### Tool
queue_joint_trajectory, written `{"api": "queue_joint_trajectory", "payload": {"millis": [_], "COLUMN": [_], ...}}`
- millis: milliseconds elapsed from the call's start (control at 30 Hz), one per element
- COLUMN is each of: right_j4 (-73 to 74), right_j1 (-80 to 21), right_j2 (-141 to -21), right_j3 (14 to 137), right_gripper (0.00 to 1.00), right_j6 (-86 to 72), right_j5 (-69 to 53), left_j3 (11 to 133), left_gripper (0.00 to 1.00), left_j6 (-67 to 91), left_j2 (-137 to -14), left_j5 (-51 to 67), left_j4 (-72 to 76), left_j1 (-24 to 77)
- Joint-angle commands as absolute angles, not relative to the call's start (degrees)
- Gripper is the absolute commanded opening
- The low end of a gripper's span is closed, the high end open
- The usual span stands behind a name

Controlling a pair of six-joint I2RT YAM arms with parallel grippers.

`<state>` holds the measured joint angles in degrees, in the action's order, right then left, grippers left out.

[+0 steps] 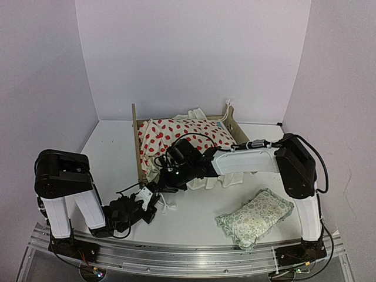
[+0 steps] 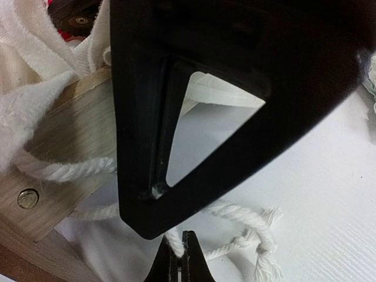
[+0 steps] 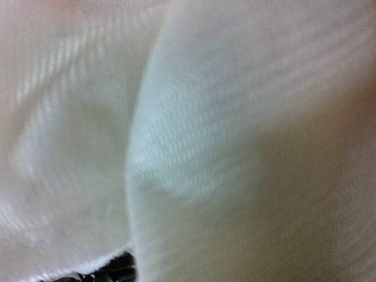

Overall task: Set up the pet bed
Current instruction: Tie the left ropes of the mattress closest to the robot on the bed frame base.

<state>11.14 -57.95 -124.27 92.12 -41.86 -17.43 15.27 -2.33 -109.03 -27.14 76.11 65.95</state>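
The pet bed stands at mid table with its light-wood headboard (image 1: 137, 147) on the left and its footboard (image 1: 234, 124) at the back right. The cream red-dotted cushion (image 1: 176, 134) lies on it, over white fabric (image 1: 235, 178) that spills out in front. My left gripper (image 1: 151, 198) is low by the headboard's near corner. In the left wrist view it (image 2: 183, 236) is shut on a white rope (image 2: 258, 226) beside the wooden board (image 2: 56, 167). My right gripper (image 1: 169, 175) reaches across to the same corner. Its wrist view shows only white fabric (image 3: 194, 141), and its jaws are hidden.
The small green floral frilled pillow (image 1: 255, 216) lies on the table at the front right. A black finger with a triangular opening (image 2: 235, 70) hangs close above my left gripper. White walls stand on three sides. Another white rope (image 1: 228, 108) hangs at the footboard.
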Motion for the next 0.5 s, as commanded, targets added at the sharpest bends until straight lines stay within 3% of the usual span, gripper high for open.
{"api": "queue_joint_trajectory", "payload": {"millis": [0, 100, 133, 467], "right_j4": [10.1, 10.1, 10.1, 10.1], "right_j1": [-58.3, -58.2, -58.2, -57.5], "right_j2": [-121.1, -121.2, -121.2, -119.0], "right_j3": [92.3, 92.4, 92.4, 91.5], "right_gripper": [0.08, 0.4, 0.43, 0.45], "right_j6": [-41.0, -40.2, -40.0, -38.4], "right_j5": [-18.5, -18.5, -18.4, -17.4], "left_j3": [13.4, 12.2, 11.9, 10.9], "left_gripper": [0.0, 0.0, 0.0, 0.0], "left_j6": [-3.0, -2.8, -2.7, -2.9], "left_j2": [-107.1, -105.9, -105.7, -103.6], "left_j5": [-28.0, -27.9, -27.8, -26.3], "left_j4": [101.6, 101.6, 101.6, 101.5], "left_j1": [65.6, 65.6, 65.6, 65.6]}}
